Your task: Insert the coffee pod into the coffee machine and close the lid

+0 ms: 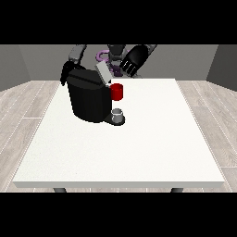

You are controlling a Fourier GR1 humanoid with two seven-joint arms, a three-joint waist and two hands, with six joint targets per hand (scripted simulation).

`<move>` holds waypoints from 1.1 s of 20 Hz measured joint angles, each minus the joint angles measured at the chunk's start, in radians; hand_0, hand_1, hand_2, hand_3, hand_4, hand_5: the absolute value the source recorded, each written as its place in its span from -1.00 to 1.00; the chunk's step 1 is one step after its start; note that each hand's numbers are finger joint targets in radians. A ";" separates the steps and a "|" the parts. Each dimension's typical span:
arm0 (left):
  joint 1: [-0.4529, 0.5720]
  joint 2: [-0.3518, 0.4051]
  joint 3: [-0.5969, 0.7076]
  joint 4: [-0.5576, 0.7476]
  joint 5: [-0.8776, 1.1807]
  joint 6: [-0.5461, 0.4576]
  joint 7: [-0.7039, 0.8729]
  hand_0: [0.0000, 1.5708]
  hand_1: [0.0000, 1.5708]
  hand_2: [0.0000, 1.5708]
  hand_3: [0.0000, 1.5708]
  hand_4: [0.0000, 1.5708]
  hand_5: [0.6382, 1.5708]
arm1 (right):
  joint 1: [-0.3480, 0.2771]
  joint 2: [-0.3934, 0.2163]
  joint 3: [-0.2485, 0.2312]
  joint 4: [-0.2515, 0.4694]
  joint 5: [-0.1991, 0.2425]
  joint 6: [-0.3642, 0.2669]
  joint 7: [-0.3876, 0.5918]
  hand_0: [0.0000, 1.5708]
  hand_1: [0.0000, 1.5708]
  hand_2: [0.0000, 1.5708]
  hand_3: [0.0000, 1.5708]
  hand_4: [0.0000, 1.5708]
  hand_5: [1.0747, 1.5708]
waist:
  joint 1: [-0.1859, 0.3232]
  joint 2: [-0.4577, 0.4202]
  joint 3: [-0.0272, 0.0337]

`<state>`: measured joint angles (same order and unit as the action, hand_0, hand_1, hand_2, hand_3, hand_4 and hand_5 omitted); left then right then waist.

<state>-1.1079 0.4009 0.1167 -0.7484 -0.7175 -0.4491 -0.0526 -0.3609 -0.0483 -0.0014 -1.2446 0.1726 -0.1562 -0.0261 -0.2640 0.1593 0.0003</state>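
Note:
The black coffee machine stands on the left half of the white table. Its grey lid is tilted up and open. Below the lid, a red round holder juts from the machine's front, and a small grey cup sits on the base under it. No coffee pod shows anywhere. The hand at the view's right is raised above and behind the lid, fingers spread and pointing down, apart from the lid. The hand at the view's left hangs behind the machine's far left corner, partly hidden.
The robot's torso with purple parts stands behind the table's far edge. The table's right half and near half are bare white surface. Wooden floor surrounds the table.

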 measured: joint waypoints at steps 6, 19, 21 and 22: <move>-0.081 0.029 0.023 0.033 -0.007 0.015 0.017 0.60 0.60 0.65 0.58 -0.37 1.00 | -0.054 0.005 0.003 -0.037 0.011 -0.015 0.032 -1.00 -1.00 -1.00 -1.00 -1.00 1.00 | -0.040 0.065 -0.0002; -0.106 0.024 0.010 0.068 -0.026 0.027 -0.018 0.58 0.58 0.64 0.57 -0.46 1.00 | -0.072 -0.023 -0.041 -0.035 -0.001 -0.020 0.033 -1.00 -1.00 -1.00 -1.00 -0.76 1.00 | -0.033 0.119 0.0000; -0.107 0.030 0.014 0.076 -0.026 0.025 -0.024 0.53 0.53 0.59 0.54 -0.44 1.00 | -0.064 -0.025 -0.042 -0.036 -0.007 -0.013 0.027 -1.00 -1.00 -1.00 -1.00 -0.81 1.00 | -0.036 0.122 0.0000; -0.109 0.024 0.010 0.077 -0.028 0.022 -0.022 0.51 0.51 0.57 0.52 -0.44 1.00 | -0.068 -0.027 -0.047 -0.030 -0.007 -0.016 0.026 -1.00 -1.00 -1.00 -1.00 -0.83 1.00 | -0.031 0.122 0.0000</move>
<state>-1.2173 0.4248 0.1272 -0.6710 -0.7451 -0.4272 -0.0745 -0.4289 -0.0755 -0.0487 -1.2750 0.1658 -0.1724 0.0004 -0.2951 0.2811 0.0002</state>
